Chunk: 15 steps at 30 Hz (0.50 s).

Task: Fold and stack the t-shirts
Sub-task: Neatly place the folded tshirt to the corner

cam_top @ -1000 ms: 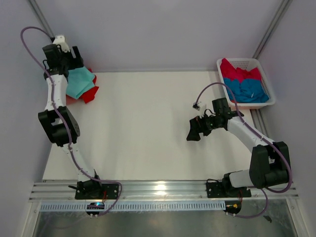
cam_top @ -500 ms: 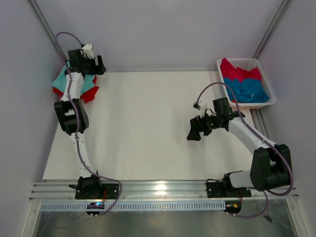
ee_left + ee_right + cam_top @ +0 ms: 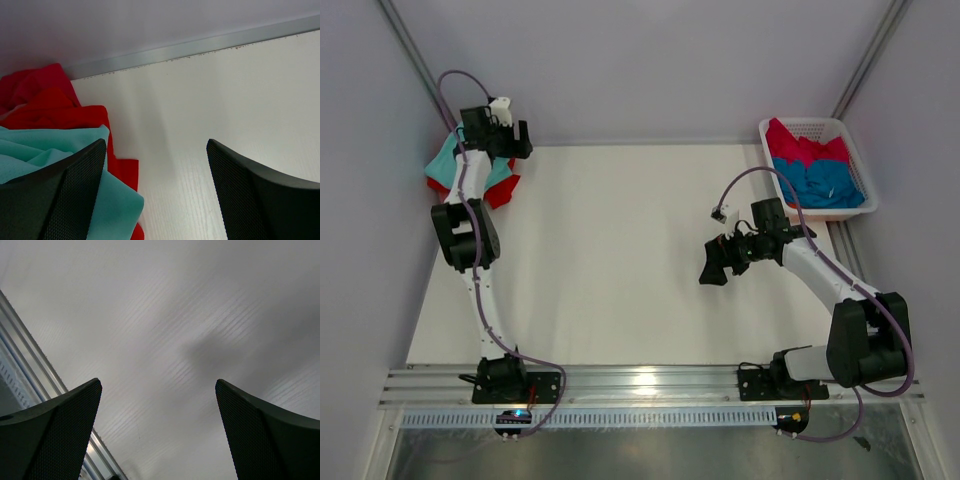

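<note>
left gripper stands spread wide and empty over bare table. the stack lies just beside and partly under one of its fingers: the mint-teal t-shirt on top of the bright red t-shirt, whose edge pokes out past it. right gripper is spread fully too, pinching nothing, with only blank table ahead of it. the white basket sits well apart, back past its wrist, and holds the blue t-shirt and the crimson-pink t-shirt in a loose heap.

these shirts look light, limp and easily rumpled. they will likely sag and drag rather than keep shape, so a pinch on a hem, collar or shoulder edge seems the safest hold. in the basket, a raised fold on top is the likeliest bite.

the left wrist view shows teal layered over red up close, which the top view half hides behind the arm. only the top view shows the basket. the right wrist view shows no cloth at all.
</note>
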Tool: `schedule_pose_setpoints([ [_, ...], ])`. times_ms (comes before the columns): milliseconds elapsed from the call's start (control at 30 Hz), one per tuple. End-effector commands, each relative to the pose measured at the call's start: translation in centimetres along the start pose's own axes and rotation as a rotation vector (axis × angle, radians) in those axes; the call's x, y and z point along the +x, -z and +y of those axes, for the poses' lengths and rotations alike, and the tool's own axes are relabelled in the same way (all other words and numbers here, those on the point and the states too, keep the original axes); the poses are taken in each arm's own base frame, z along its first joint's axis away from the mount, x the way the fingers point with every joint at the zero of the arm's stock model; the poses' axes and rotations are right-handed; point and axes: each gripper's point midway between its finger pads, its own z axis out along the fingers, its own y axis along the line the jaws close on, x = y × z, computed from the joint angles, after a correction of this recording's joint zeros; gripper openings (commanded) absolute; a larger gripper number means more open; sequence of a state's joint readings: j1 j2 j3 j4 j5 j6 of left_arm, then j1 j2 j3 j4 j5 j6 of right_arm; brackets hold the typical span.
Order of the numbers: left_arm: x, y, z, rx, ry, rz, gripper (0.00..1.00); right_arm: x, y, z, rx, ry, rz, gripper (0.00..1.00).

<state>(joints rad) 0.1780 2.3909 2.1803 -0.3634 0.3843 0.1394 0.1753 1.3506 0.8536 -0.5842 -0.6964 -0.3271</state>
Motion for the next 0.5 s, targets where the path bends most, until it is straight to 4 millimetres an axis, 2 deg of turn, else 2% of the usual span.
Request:
schedule_pose_setpoints([
  [0,-2.4,0.6,1.4,-0.056,-0.064,-0.068,0.84,-0.4,0.2,-0.1,0.007,0.039,-0.02,0.99],
  [100,-2.6,0.3,1.9,-0.081,-0.074,-0.082,0.84,-0.3,0.2,-0.1,0.006,0.037,-0.015,0.99],
  [200,-2.5,-0.3,3.5,-0.128,-0.065,-0.086,0.84,-0.2,0.1,-0.2,0.005,0.037,-0.013,0.99],
  [300,-2.0,-0.6,4.7,-0.154,-0.03,-0.085,0.84,-0.2,0.1,-0.3,0.007,0.036,-0.012,1.0],
  [433,-1.1,-1.0,5.2,-0.164,-0.039,-0.074,0.84,-0.2,0.0,-0.3,0.003,0.033,-0.01,0.99],
  [467,-0.9,-0.9,6.0,-0.202,-0.039,-0.067,0.84,-0.2,0.0,-0.3,0.003,0.032,-0.008,0.99],
])
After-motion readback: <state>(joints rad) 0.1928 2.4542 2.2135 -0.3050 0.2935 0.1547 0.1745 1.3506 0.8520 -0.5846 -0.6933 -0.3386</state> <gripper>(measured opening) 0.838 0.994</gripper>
